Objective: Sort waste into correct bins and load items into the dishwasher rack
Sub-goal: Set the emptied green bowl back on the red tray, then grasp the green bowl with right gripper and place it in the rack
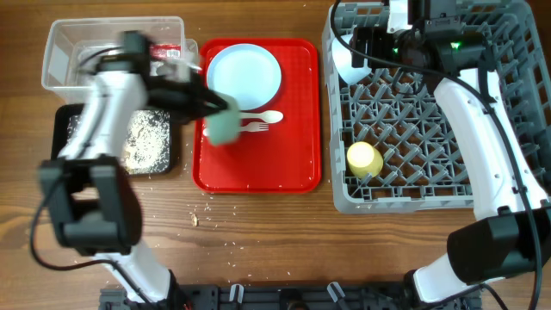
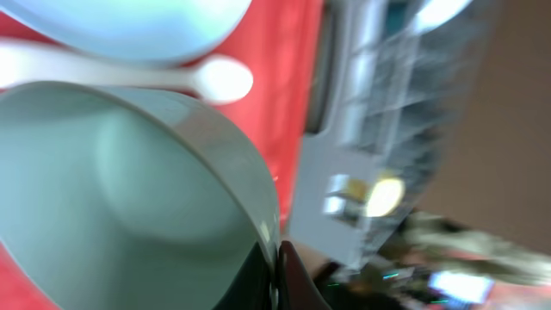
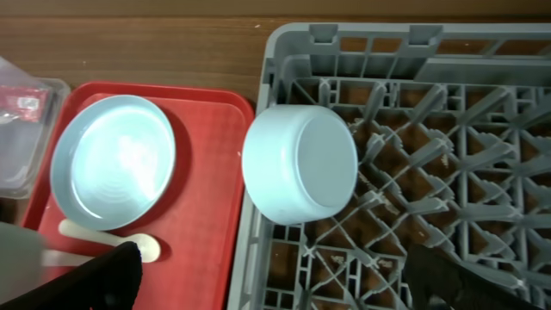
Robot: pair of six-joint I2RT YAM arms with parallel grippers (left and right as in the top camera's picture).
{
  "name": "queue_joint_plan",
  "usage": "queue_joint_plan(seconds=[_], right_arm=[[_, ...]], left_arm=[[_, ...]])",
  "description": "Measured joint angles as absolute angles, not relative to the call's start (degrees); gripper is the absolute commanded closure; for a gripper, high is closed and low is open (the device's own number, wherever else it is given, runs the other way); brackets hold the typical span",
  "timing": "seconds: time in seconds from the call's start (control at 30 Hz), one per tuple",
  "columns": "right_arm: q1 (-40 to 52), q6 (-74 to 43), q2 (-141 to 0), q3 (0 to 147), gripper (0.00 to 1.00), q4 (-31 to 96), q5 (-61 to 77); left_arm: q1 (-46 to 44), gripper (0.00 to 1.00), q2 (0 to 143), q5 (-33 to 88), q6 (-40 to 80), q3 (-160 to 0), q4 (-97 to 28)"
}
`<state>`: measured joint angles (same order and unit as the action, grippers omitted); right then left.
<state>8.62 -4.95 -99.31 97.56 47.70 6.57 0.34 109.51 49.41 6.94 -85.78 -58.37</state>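
Loading stage, by my reading: left pincer [image 1: 213, 107] clamped on the rim of one blue-green bowl [image 1: 225, 129], carried above the red tray [image 1: 293, 164] at frame centre, blurred. Second bowl [image 3: 301, 164] lodged mouth-down in the upper-left corner of the dishwasher rack [image 1: 405, 200]; yellow cup [image 1: 363, 159] in the rack's lower left. Right pincer [image 3: 275, 263] spread wide, empty, over that same corner. Plate [image 1: 244, 76], spoon [image 1: 269, 116] and fork [image 1: 253, 127] lie on the red tray. Rice lies in the black tray [image 1: 60, 116], centre left; what looks like the wrapper [image 1: 168, 52] sits in the clear tub [image 1: 60, 43], upper left. Next move likely calls for setting the held bowl down on the red tray, below the fork. Open room: rack middle and right; the right arm crowds the upper-left corner. Loose grains on the desk [image 1: 284, 241].
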Motion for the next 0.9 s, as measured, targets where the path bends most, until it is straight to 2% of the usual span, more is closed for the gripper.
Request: queue_joint_plan(seconds=[0.07, 0.1, 0.17, 0.23, 0.27, 0.33, 0.43, 0.53, 0.63, 0.8, 0.9], right_arm=[[8.62, -4.95, -99.31, 97.56, 0.01, 47.77, 7.33], [8.62, -4.95, -99.31, 97.56, 0.01, 47.79, 7.64], [8.62, -4.97, -99.31, 97.56, 0.01, 47.81, 7.81], [8.62, -5.19, -99.31, 97.56, 0.01, 47.86, 7.94], [8.62, -5.19, -99.31, 97.56, 0.01, 47.86, 7.94], [8.62, -5.19, -99.31, 97.56, 0.01, 48.14, 7.94], [8.62, -5.21, -99.31, 97.56, 0.01, 48.69, 8.12], [8.64, -5.39, -99.33, 97.56, 0.04, 48.49, 12.12], [10.02, -5.56, -100.12, 97.56, 0.04, 46.89, 16.84], [21.5, -4.75, -109.23, 97.56, 0.04, 46.5, 20.69], [29.71, -1.87, -114.89, 97.56, 0.06, 48.95, 18.44]], left_arm=[[-7.9, 0.96, 109.62, 39.44, 11.18, -85.78, -57.47], [-12.58, 0.94, 109.62, 31.09, 13.69, -85.78, -56.93], [-18.02, 0.88, 109.62, 23.05, 16.19, -85.78, -56.93], [-25.63, 0.64, 109.62, 12.14, 18.87, -85.78, -56.31], [-28.01, 0.56, 109.62, 9.28, 19.81, -85.78, -55.94], [-31.16, 0.45, 109.62, 4.95, 20.32, -85.78, -54.19], [-33.12, 0.4, 109.62, 2.0, 21.71, -85.8, -52.4], [-29.74, 0.37, 109.47, 0.75, 22.28, -87.7, -55.64], [-20.78, 0.31, 107.11, 0.43, 23.46, -89.95, -56.36], [-2.87, 0.29, 101.56, 3.55, 24.95, -90.78, -56.4], [2.76, 0.26, 101.56, 6.63, 25.23, -90.78, -56.69]])
